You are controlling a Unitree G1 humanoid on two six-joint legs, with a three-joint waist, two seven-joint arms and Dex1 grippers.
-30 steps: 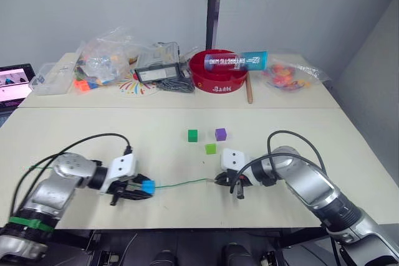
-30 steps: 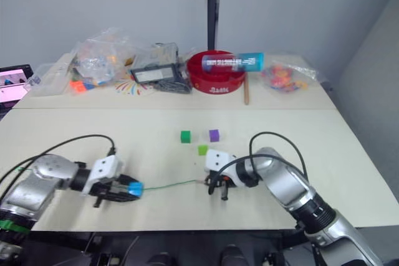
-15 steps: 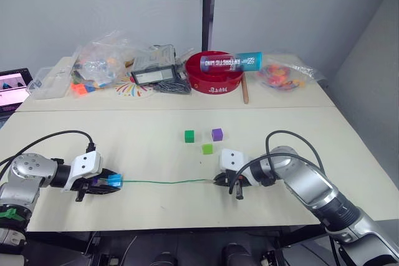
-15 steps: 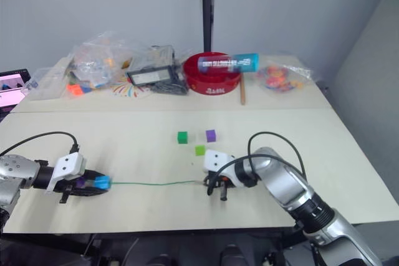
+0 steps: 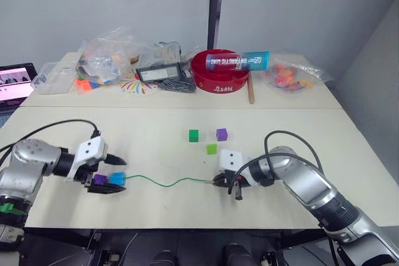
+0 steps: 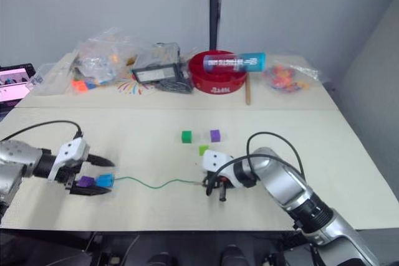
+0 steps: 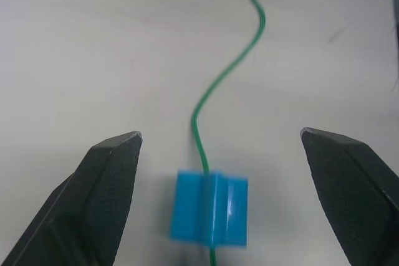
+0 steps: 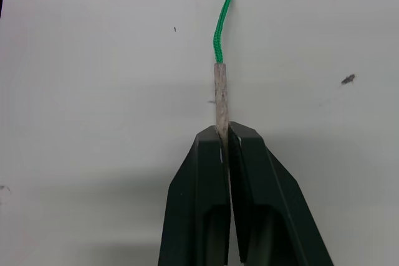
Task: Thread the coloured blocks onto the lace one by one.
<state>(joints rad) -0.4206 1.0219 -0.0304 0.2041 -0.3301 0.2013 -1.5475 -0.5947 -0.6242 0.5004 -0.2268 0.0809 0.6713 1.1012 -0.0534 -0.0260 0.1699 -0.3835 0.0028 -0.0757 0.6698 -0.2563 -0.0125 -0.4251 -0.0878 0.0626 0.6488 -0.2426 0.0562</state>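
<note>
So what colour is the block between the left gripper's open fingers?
Blue block, clearest in the left wrist view.

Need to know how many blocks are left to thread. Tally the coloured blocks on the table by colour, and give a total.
Blue: 1, on the lace between the left gripper's open fingers
Purple: 2, one next to the blue block, one loose
Dark green: 1, loose
Light green: 1, loose
Total: 5 blocks

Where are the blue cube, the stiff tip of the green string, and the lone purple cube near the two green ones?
blue cube (image 7: 210,207): left wrist view, on its top face.
stiff tip (image 8: 220,95): right wrist view, on the pale part showing ahead of the fingers.
lone purple cube (image 5: 221,134): left eye view, on its top face.
</note>
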